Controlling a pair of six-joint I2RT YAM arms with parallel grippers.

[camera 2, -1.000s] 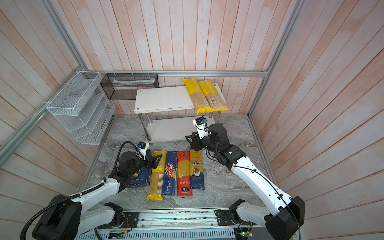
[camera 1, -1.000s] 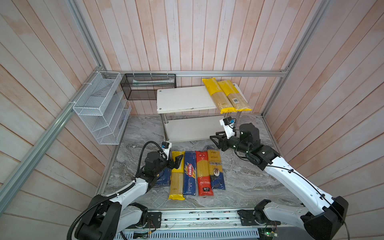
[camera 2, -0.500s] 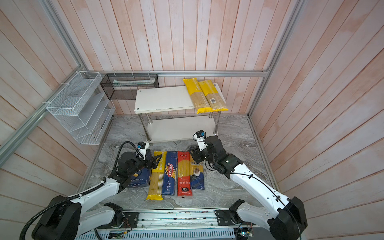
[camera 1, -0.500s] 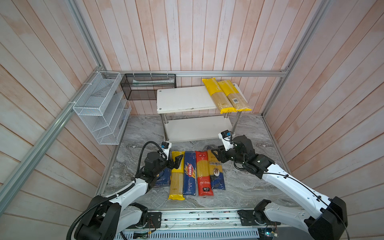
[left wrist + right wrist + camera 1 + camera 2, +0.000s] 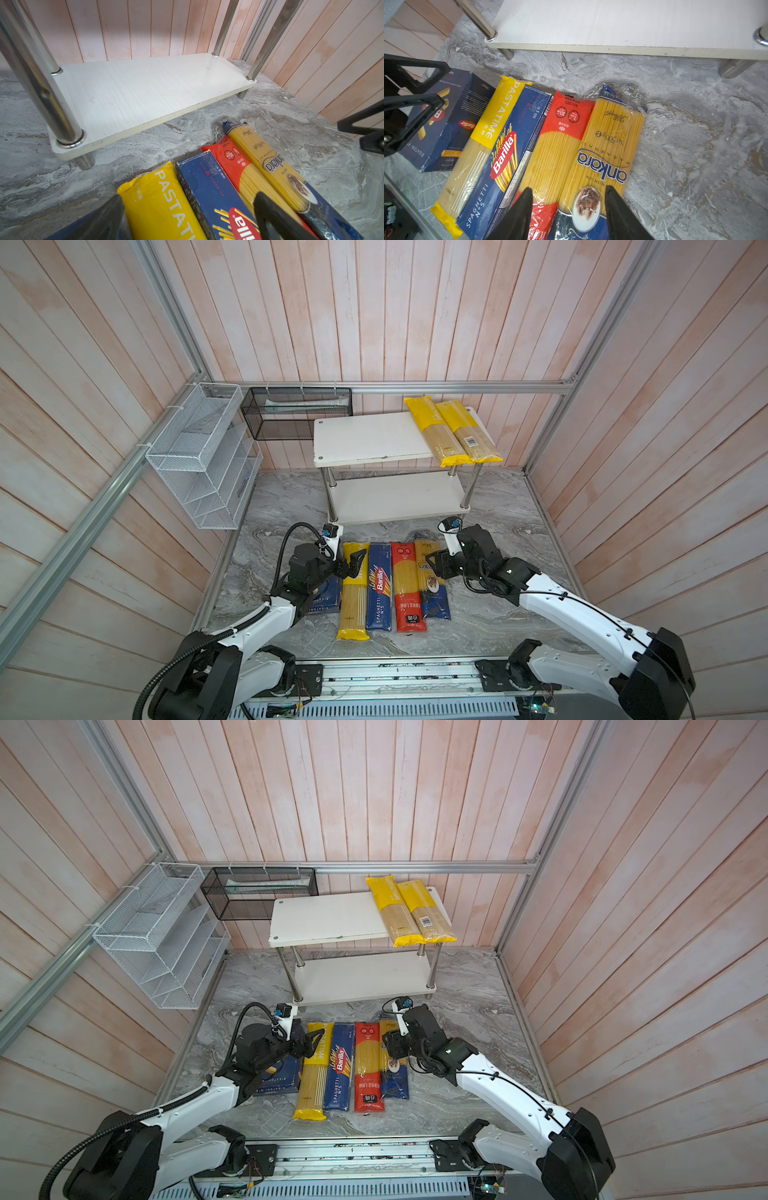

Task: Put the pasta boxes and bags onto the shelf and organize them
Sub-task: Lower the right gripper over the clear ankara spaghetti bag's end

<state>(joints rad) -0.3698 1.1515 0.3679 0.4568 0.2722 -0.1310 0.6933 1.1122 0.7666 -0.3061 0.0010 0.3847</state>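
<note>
In both top views we're hanging the right claw (image 5: 432,566) low over the beige-and-navy bag (image 5: 434,599), the end pack of a row of five lying on the grey marbled floor (image 5: 498,510). Running away from it toward the left claw (image 5: 356,563), we're seeing the red bag (image 5: 409,593), the narrow blue box (image 5: 379,593), a yellow bag (image 5: 352,608) and the wide blue box (image 5: 328,602). The left claw is hovering by that yellow bag's end, fingers spread and empty. Beyond both claws the shelf (image 5: 374,439) is standing, two yellow bags (image 5: 436,435) lying on one end of its top board.

Over to the left wrist view: ahead of the left claw the lower board (image 5: 145,89) is showing bare, smooth white laminate on shiny chrome posts (image 5: 47,97).

Now the right wrist view: the right claw's fingers (image 5: 617,212) are standing about half open, gripping nothing. One is hanging over the beige-and-navy bag near its outer edge, the other over the red bag, which is touching it. That bag is crinkly clear film round a stiff bundle of straight strands, so we're expecting it to be slippery yet rigid lengthwise. We're judging the pick is just beginning. We're wanting both fingers straddling this bag alone, near its middle so it's lifting level, and squeezing gently so no strands are snapping.
</note>
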